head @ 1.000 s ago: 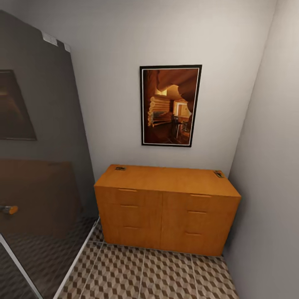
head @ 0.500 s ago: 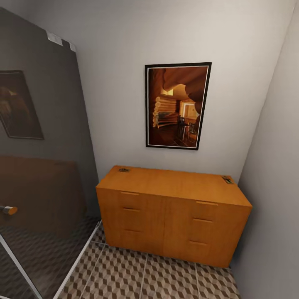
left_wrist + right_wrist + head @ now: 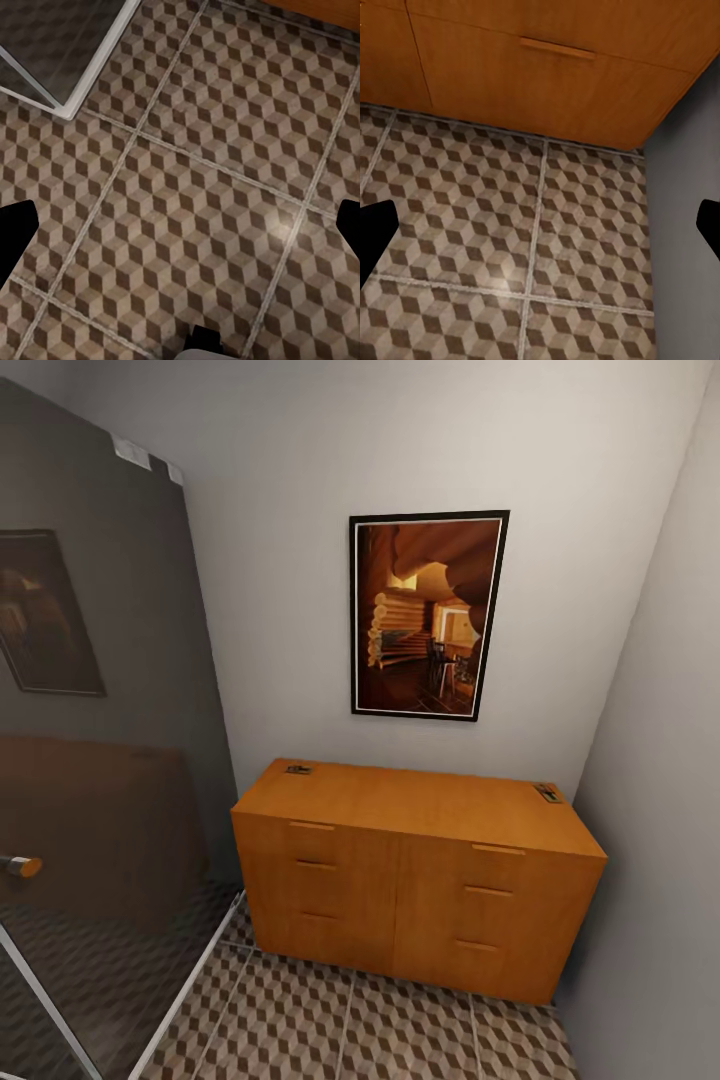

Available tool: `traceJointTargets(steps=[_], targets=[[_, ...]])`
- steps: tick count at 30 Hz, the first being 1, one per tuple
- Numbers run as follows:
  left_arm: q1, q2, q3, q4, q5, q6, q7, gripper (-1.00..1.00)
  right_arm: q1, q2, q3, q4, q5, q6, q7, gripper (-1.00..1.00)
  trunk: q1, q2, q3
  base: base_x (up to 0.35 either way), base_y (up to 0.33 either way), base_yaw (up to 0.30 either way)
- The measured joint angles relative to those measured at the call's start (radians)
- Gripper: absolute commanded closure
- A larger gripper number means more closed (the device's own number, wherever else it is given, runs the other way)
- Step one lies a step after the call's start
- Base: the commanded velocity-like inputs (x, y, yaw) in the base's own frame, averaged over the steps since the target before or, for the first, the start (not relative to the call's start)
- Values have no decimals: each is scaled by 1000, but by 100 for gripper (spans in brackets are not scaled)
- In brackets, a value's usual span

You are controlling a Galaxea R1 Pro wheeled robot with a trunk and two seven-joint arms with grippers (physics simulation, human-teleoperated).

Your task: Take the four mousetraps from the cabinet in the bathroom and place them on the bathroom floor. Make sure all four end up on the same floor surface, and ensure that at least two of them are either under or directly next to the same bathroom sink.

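Note:
The orange-brown cabinet (image 3: 410,860) stands against the back wall, its drawer fronts shut. Two mousetraps lie on its flat top, one at the back left corner (image 3: 298,769) and one at the back right corner (image 3: 547,793). The cube-patterned bathroom floor (image 3: 350,1030) runs in front of it. My left gripper (image 3: 180,225) hangs open over bare floor tiles (image 3: 180,150). My right gripper (image 3: 540,225) is open above the floor (image 3: 510,225), close to the cabinet's lower drawers (image 3: 547,75). The bathroom sink is out of view.
A dark glass shower screen (image 3: 90,760) with a pale bottom rail (image 3: 82,82) closes off the left side. A grey wall (image 3: 660,760) stands tight against the cabinet's right end. A framed picture (image 3: 428,615) hangs above the cabinet.
One second ago the cabinet and picture sat slightly further left and smaller; the camera has moved closer. Over the last half second nothing has shifted.

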Motion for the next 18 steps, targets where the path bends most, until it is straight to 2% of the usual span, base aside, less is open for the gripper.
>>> traceJointTargets(steps=[12, 18], targets=[[0, -1, 0, 0, 0, 0, 0, -100, 0, -1, 13, 1, 13, -6, -2, -100, 0, 0, 0, 0, -2, 0], [0, 0, 0, 0, 0, 0, 0, -100, 0, -1, 10, 1, 12, -7, -6, -100, 0, 0, 0, 28, -96, 0]])
